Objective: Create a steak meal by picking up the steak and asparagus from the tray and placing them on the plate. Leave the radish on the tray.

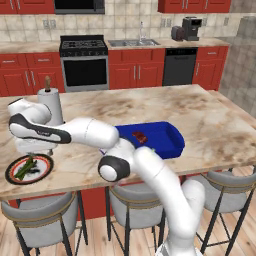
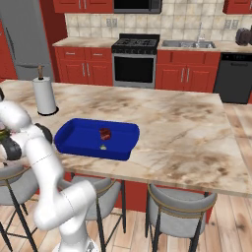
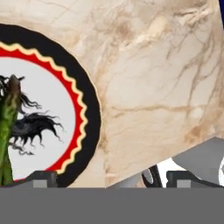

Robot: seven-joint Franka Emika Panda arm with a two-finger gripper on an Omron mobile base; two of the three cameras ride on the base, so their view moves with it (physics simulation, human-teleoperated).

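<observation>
The plate (image 1: pixel 45 172) sits on the counter (image 1: pixel 210 120) near its front edge, at the left end, with the asparagus (image 1: pixel 26 168) lying on it. To its right, well apart, stands the tray (image 1: pixel 172 135); the steak (image 1: pixel 139 136) and the radish (image 2: pixel 103 147) lie inside, the radish in front of the steak. A paper towel roll (image 1: pixel 50 102) stands behind the plate.

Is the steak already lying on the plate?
No, the steak lies in the blue tray; the plate holds the asparagus.

Bright blue tray (image 1: pixel 172 137), red-black-rimmed plate (image 3: pixel 89 113)
</observation>
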